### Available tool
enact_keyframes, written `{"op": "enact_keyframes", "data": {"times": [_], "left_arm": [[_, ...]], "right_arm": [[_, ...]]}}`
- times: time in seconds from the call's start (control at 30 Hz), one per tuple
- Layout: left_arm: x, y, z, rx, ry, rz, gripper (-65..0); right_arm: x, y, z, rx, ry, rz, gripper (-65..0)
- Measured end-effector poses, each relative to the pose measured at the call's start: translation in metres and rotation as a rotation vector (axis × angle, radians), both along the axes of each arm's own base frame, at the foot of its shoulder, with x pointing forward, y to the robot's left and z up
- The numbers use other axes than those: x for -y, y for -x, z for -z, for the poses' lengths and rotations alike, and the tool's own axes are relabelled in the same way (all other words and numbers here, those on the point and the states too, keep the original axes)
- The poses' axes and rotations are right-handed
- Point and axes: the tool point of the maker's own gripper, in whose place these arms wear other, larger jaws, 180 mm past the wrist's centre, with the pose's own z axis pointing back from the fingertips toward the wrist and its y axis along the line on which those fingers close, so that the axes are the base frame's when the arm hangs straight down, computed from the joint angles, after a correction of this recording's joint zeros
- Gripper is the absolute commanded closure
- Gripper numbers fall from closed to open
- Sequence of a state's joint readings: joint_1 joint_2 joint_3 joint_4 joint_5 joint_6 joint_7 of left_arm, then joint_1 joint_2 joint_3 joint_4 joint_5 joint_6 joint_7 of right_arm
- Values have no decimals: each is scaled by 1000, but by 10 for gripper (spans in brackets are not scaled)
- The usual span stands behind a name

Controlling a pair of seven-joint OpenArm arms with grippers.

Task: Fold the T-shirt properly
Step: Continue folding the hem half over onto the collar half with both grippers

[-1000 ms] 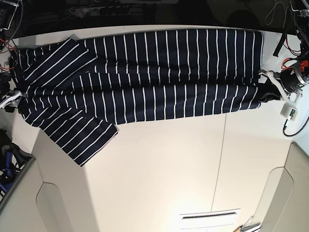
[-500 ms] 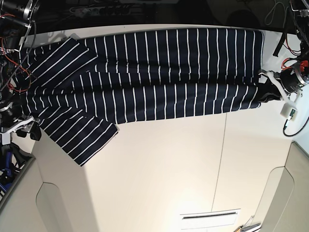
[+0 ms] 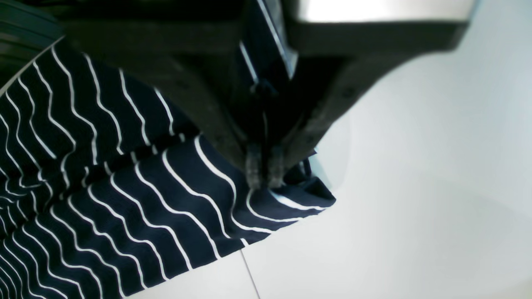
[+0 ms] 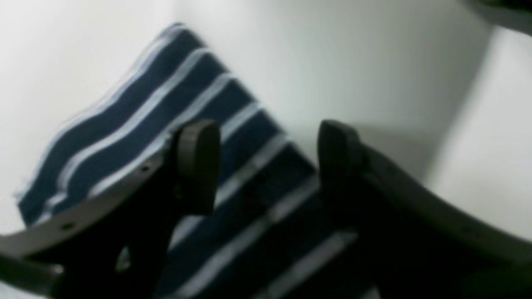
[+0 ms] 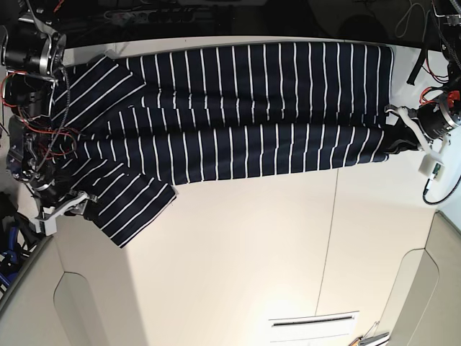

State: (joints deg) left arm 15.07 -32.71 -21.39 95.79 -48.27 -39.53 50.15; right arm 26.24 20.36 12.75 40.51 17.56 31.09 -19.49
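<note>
The T-shirt (image 5: 245,108) is spread across the far part of the white table (image 5: 252,245), its stripes running front to back, one sleeve (image 5: 130,205) angled out toward the near side on the base view's left.

The left arm reaches in from the base view's right edge, its gripper raised well above the table. The left gripper (image 3: 262,174) has its fingers (image 3: 252,166) clenched on a bunched corner of the T-shirt's hem, and the cloth is held up between them.

The right arm stands over the sleeve end on the base view's left, cabled and bent downward. The right gripper (image 4: 266,166) hangs above the striped sleeve, its fingers (image 4: 199,162) released and spread wide, with nothing between them. The wrist view there is blurred, so I cannot tell whether the tips touch the cloth.
</note>
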Motion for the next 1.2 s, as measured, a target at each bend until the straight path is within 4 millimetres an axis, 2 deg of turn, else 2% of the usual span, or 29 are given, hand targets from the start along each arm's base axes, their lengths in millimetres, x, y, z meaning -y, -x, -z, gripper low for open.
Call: {"op": "enact_keyframes", "data": {"times": [0.1,0.27,0.3,0.4,0.53,0.73,0.83,1.03,1.1,1.2], "left_arm": [[6,1,3,1,24,-7,0],[12,1,7,2,38,-13,0],[11,1,7,1,35,-13,0],[11,2,8,-6,31,-11,0],[11,3,9,-14,29,-10,0],[10,3,6,-12,36,-6,0],[8,-1,-6,14,12,18,0],[21,-2,-25,36,-37,85,0],[23,-3,-31,49,-33,90,0],[15,-3,-40,60,-18,66,0]], "right_arm": [[-14,-2,1,11,-22,-13,-369],[-22,-3,2,14,-35,-17,-363],[-23,-4,2,14,-38,-18,-331],[-25,-1,5,-7,-40,-25,-149],[-27,3,10,-39,-43,-40,0],[-38,10,7,-99,-92,-89,0],[-40,16,0,-147,-90,-125,0],[-30,18,-51,-77,-121,-135,0],[-25,26,-64,-47,-148,-126,0],[-13,47,-74,-41,-157,-107,0]]}}
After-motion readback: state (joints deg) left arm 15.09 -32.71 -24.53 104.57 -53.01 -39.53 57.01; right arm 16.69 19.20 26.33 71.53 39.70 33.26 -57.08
